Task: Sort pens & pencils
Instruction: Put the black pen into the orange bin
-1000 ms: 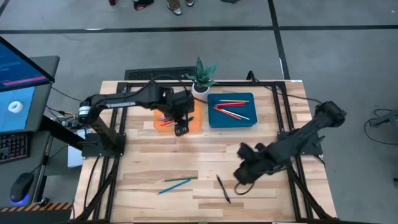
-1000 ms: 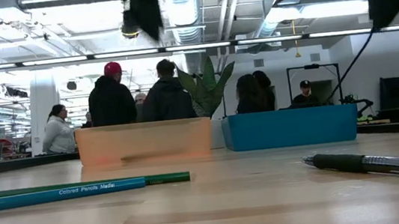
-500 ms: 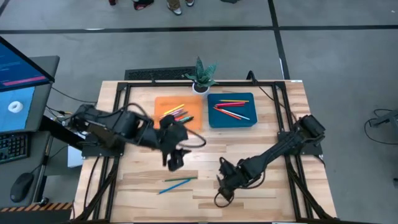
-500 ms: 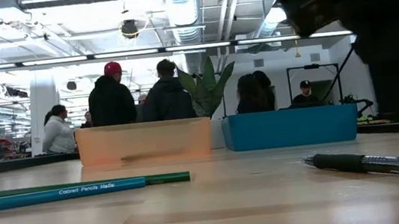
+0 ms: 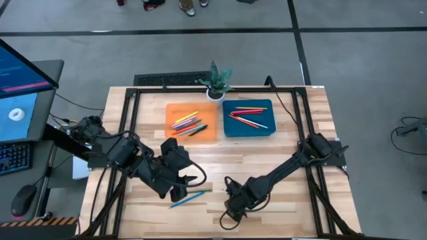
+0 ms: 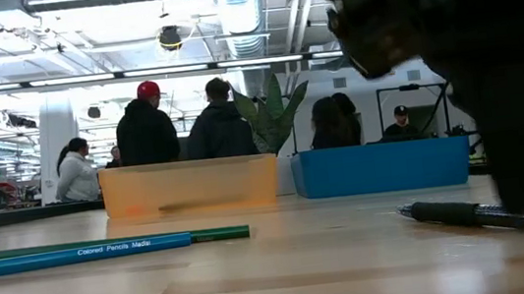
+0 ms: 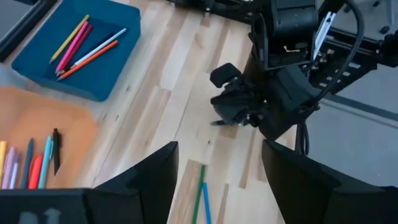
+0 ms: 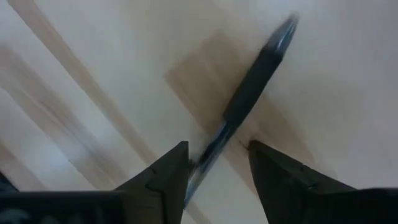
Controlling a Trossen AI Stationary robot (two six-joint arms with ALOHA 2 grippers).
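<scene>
Right wrist view shows the right pincer (image 8: 217,171) spread wide astride the black pen (image 8: 249,102) on the tabletop (image 8: 93,74), seemingly not gripping. Left pincer (image 7: 214,180), wide and empty, hovers over the green and blue pencils (image 7: 200,199).

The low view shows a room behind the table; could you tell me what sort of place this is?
Probably a shared robotics lab or workshop: exposed ceiling ducts, several people gathered behind the table, and a computer monitor beside it.
</scene>
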